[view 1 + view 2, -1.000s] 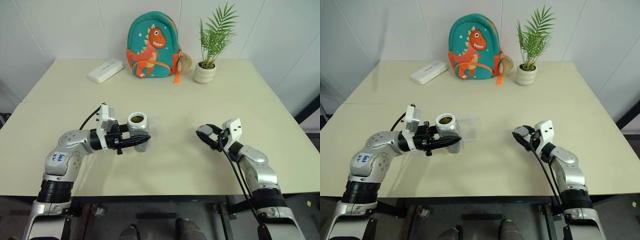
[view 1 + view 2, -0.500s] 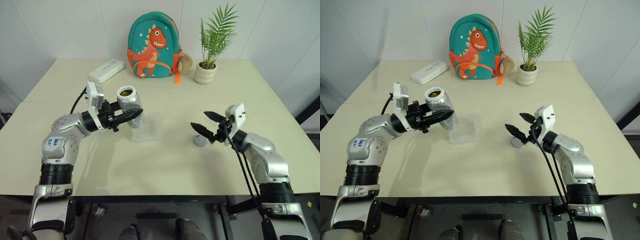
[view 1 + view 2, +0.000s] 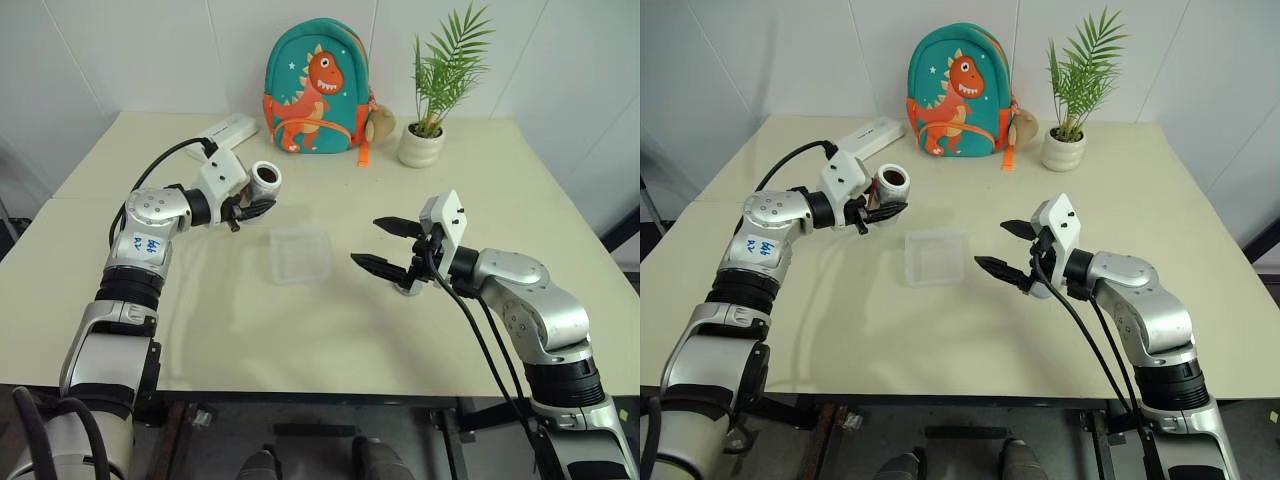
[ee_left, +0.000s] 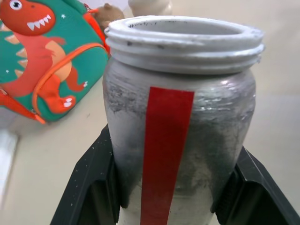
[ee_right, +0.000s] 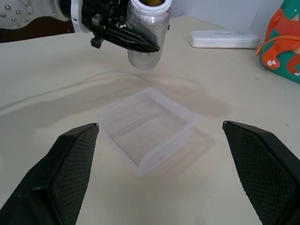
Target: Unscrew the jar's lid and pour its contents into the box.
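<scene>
My left jaws (image 3: 262, 203) clench the small silvery see-through jar (image 3: 264, 180), tilted above the surface beside the clear square box (image 3: 300, 252). My right jaws (image 3: 387, 245) stand released, half hiding the grey lid (image 3: 408, 288).

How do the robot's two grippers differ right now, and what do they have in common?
The left gripper is shut on the open jar, with a black finger on each side of it; the right gripper holds nothing and its fingers are spread wide. The left gripper is lifted beside the box, near the backpack end of the table; the right gripper is on the box's other side, with the lid lying under it. Both reach in toward the box.
</scene>
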`<state>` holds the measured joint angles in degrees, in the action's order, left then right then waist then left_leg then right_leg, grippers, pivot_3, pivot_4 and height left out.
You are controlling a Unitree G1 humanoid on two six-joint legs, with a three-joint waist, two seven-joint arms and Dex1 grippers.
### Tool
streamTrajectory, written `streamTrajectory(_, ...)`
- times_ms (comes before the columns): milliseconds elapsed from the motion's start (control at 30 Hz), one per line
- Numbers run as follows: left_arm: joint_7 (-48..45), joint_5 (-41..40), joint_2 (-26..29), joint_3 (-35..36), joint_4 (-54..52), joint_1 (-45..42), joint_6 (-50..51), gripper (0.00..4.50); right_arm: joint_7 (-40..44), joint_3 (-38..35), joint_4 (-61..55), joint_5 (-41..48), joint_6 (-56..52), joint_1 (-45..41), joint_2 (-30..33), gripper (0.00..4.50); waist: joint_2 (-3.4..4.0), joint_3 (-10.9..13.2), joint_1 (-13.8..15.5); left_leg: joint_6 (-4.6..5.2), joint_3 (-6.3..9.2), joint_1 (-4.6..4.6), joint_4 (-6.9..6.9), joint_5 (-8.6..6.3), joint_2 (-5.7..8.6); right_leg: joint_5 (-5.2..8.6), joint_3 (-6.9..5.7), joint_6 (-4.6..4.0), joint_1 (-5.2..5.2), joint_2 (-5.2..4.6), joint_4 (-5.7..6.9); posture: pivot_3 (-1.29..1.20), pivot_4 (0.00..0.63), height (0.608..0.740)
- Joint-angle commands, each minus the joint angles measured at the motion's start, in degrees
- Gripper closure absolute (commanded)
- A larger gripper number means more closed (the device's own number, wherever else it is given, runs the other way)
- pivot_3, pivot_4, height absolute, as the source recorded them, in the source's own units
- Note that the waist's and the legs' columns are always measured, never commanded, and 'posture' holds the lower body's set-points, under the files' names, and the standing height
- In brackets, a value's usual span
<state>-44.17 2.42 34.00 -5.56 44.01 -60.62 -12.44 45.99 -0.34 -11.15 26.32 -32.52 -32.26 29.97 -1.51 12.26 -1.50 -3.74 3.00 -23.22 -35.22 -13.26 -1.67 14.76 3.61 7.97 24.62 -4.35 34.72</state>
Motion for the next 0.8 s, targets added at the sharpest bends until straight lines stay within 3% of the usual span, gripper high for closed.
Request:
streamTrajectory(33,11.1,9.4,1.5,-2.5,-0.1,-1.6,-10.8,2.53,-0.2,-1.9,-0.9,0.5,1.7,1.6,0.3,0.04,0.00,0.0,0.1,0.00,0.00,0.00,0.00,0.00,0.00,0.00,0.00,0.00,-0.01,-0.01,0.00,0.00,0.150,0.740)
streamTrajectory(133,24.8,20.5,2.4,-6.5,0.6,-2.7,-17.5,2.53,-0.7,-2.0,0.1,0.2,2.2,2.4,-0.2,0.04,0.00,0.0,0.1,0.00,0.00,0.02,-0.02,0.00,0.00,-0.01,0.00,0.02,-0.01,-0.01,0.03,0.00,0.150,0.740)
streamTrajectory(233,44.6,40.3,6.1,-14.9,-2.3,-4.8,-22.7,2.53,-1.2,-1.9,0.8,0.3,2.6,2.6,-0.8,0.04,-0.02,0.0,-0.1,-0.01,0.00,0.02,-0.04,0.01,0.00,-0.03,0.00,0.05,0.00,-0.01,0.07,0.00,0.150,0.740)
streamTrajectory(333,64.1,59.3,9.5,-24.3,-4.8,-7.5,-20.0,2.53,-1.3,-1.6,1.4,0.3,2.9,2.5,-1.3,0.04,-0.02,0.0,-0.1,-0.01,-0.02,0.02,-0.04,0.02,0.00,-0.05,0.01,0.07,0.00,0.00,0.06,0.00,0.150,0.740)
streamTrajectory(433,77.1,70.8,9.7,-29.9,-3.8,-9.7,-12.2,2.53,-1.7,-1.8,1.7,0.6,2.9,2.3,-2.0,0.04,-0.02,0.0,0.0,-0.02,-0.03,0.03,-0.03,0.01,0.01,-0.04,0.01,0.08,-0.01,-0.01,0.06,0.00,0.150,0.740)
streamTrajectory(533,83.1,77.8,9.1,-34.6,-0.6,-11.3,-7.7,2.53,-2.2,-1.8,1.4,0.9,2.6,2.4,-2.8,0.04,-0.02,0.0,-0.1,-0.02,-0.04,0.03,-0.04,0.01,0.01,-0.04,0.01,0.09,0.00,-0.01,0.08,0.00,0.150,0.740)
streamTrajectory(800,88.2,80.4,6.8,-38.0,2.9,-13.0,-4.6,2.53,-3.5,-1.8,0.2,1.5,2.1,4.1,-4.2,0.04,-0.02,0.0,0.1,-0.02,-0.06,-0.01,0.00,0.01,0.00,-0.03,0.00,0.09,0.06,0.00,0.10,0.00,0.150,0.740)
